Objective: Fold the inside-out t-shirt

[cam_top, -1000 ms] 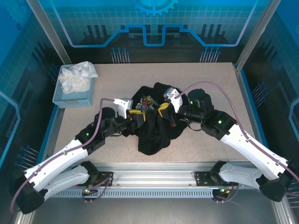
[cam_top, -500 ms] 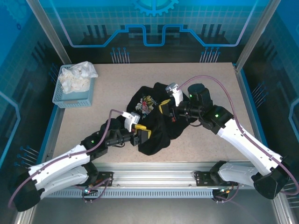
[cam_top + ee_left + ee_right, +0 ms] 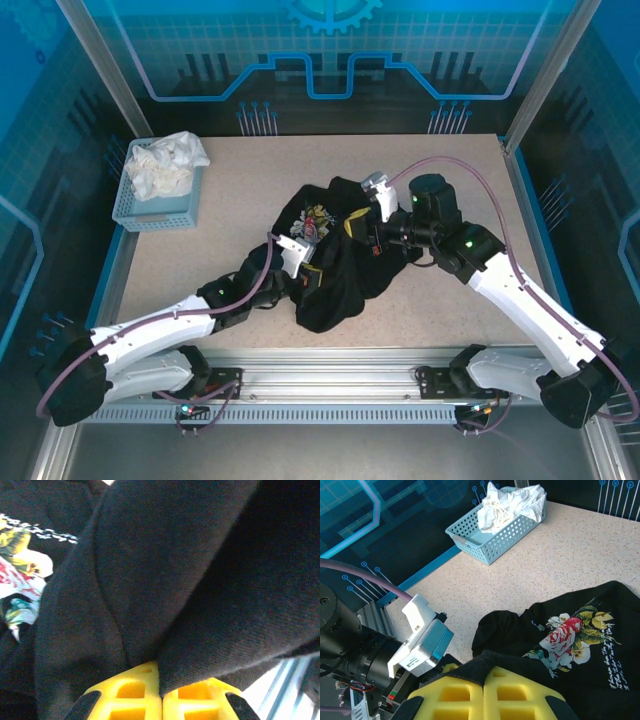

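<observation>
— Well, is there any writing to read on the t-shirt?
— White script beside the flower print, but it is too small to make out. The sticker on the left arm's camera is unreadable too.
— Where does the shirt lie?
— Crumpled mid-table, sleeves and collar lost in the folds.
— And the grippers?
— The left gripper has its yellow pads together, pinching a fold at the heap's near-left side. The right gripper is closed on an edge near the print, tips covered by cloth. A basket of white cloth sits far left.
</observation>
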Tool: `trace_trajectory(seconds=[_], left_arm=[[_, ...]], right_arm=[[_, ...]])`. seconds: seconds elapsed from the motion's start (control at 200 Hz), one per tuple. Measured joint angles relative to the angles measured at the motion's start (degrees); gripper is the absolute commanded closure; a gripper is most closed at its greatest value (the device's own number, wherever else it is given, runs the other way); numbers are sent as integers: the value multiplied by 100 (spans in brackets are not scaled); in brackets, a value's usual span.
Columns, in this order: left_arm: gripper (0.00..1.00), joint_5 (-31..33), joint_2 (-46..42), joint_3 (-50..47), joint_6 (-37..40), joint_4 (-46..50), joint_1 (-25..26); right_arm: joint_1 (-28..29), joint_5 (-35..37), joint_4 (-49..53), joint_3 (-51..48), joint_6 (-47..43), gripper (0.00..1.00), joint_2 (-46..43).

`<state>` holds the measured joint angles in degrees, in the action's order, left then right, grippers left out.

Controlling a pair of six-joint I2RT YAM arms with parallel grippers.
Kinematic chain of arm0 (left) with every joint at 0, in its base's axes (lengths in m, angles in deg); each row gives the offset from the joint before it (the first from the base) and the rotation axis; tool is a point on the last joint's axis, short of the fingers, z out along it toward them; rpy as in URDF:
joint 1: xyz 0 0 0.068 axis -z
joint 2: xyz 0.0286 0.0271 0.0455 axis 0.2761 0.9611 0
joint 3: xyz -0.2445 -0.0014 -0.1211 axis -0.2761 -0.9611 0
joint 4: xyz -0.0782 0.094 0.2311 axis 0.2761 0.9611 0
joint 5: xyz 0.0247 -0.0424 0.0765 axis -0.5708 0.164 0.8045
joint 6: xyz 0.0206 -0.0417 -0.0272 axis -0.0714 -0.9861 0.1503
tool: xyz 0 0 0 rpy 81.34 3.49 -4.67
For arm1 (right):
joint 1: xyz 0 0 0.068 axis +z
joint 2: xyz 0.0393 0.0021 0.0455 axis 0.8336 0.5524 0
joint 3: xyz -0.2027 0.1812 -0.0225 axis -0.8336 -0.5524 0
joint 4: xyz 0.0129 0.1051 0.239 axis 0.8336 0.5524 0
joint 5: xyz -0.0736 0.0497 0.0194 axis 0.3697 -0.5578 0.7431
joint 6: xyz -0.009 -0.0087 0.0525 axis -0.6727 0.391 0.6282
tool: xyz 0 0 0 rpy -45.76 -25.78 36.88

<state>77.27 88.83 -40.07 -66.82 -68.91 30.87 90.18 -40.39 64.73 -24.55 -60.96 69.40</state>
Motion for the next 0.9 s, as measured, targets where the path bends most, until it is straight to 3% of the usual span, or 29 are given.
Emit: trace_trajectory(seconds=[0.2, 0.525, 0.775, 0.9], left_arm=[[100, -234, 2, -9, 247, -363, -140], [100, -2323, -448, -459, 446, -1836, -168], [100, -3165, -501, -459, 848, -2072, -96], [81, -3145, -487, -459, 1119, -1884, -81]], right_arm=[[-74, -208, 35, 28, 44, 100, 0], [-313, -389, 146, 28, 57, 100, 0], [-341, -586, 203, 28, 31, 100, 50], [-343, -621, 225, 28, 4, 100, 63]])
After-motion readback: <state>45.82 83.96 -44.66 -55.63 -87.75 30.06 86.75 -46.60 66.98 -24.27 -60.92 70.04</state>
